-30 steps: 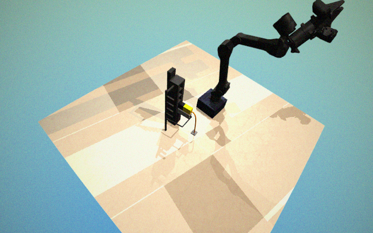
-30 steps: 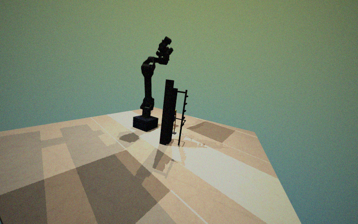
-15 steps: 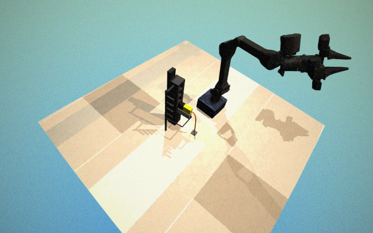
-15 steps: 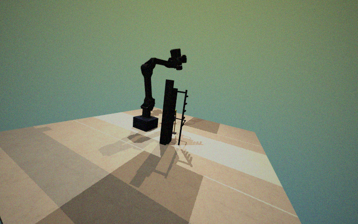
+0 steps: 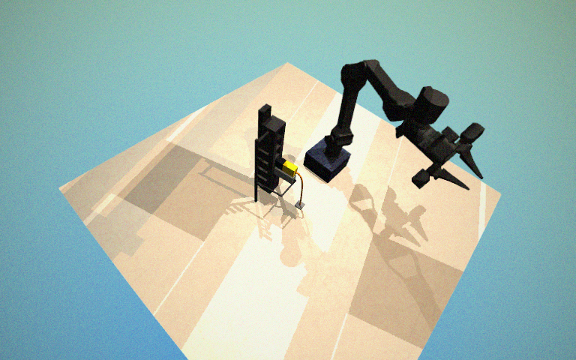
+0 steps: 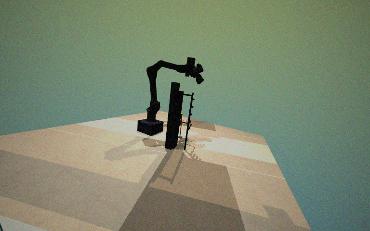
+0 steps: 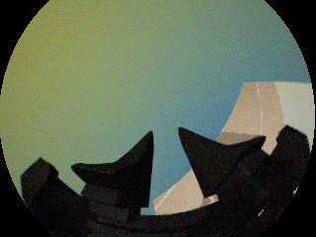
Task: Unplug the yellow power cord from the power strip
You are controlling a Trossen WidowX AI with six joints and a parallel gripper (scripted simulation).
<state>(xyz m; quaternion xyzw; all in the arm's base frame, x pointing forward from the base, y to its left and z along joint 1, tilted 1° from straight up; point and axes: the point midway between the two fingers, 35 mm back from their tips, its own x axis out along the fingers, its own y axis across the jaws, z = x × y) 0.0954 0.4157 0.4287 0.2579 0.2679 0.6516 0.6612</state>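
The yellow plug (image 5: 289, 168) (image 6: 181, 114) is at the side of the tall dark upright power strip (image 5: 274, 122) (image 6: 172, 114), with a small black part between them in the top view. How deep it sits cannot be told. Its thin orange-yellow cord (image 5: 301, 187) curves down to a small grey plate (image 5: 298, 205) on the floor. My gripper (image 5: 475, 183) (image 7: 165, 132) is partly open and empty, high up and well to the right of the plug in the top view, touching nothing. The wrist view shows no plug, cord or strip.
A thin black ladder-like rack (image 5: 256, 169) (image 6: 188, 122) stands beside the strip, with thin rods low down. A grey ledge (image 5: 283, 173) lies just under the plug. The arm's dark blue base (image 5: 327, 161) (image 6: 150, 126) stands near the strip, on the plug's side in the top view.
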